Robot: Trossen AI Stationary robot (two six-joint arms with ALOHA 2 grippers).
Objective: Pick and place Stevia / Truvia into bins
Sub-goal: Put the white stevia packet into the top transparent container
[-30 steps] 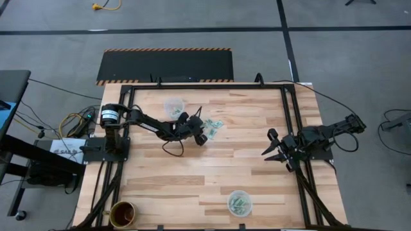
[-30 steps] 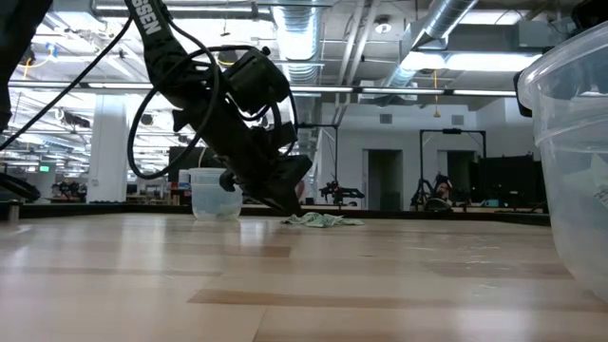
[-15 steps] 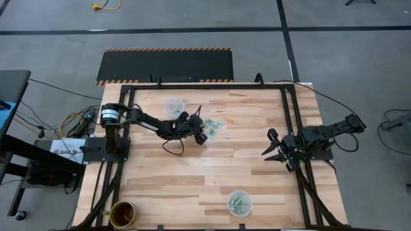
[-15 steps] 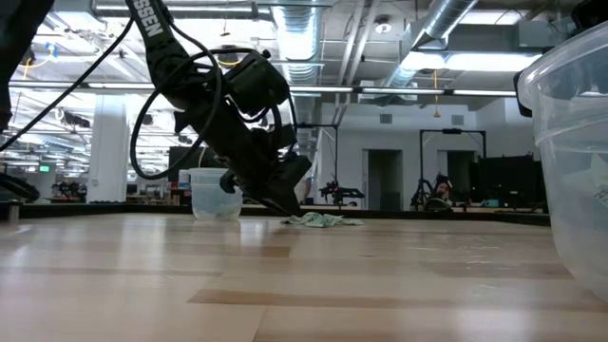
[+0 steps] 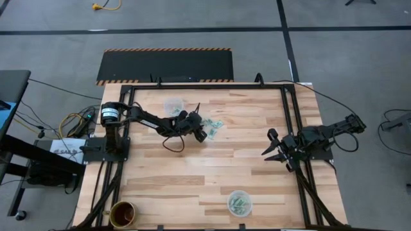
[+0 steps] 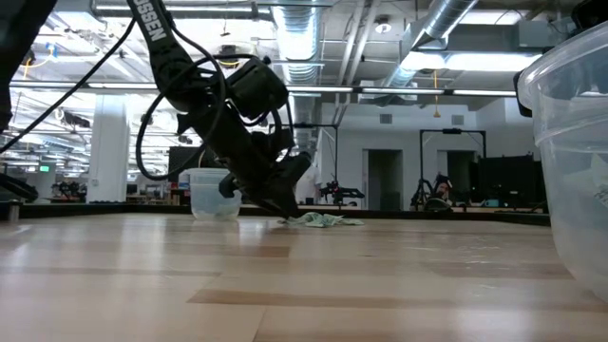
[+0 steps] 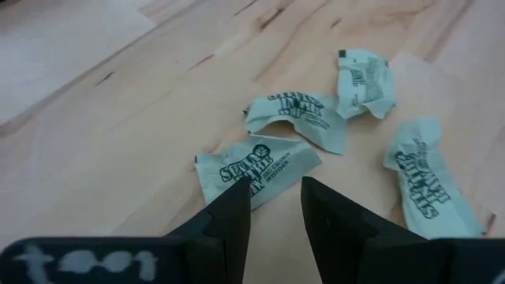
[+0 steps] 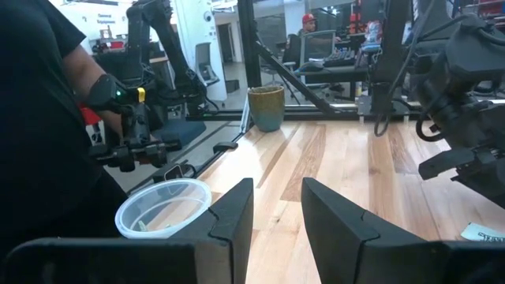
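Pick step: left hand (image 7: 272, 201), fingers spread and empty, poised over a Stevia packet (image 7: 256, 170) on the table (image 5: 212, 170); next, descend and pinch it.

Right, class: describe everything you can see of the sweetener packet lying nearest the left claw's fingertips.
The packet is a small flat rectangle of pale green paper with dark printed lettering, creased and slightly curled at its edges. It lies flat on the wooden table, at the near edge of a loose group of four packets. The left claw hovers with open fingers straddling its near edge; whether they touch it cannot be told. It looks sealed and untorn.
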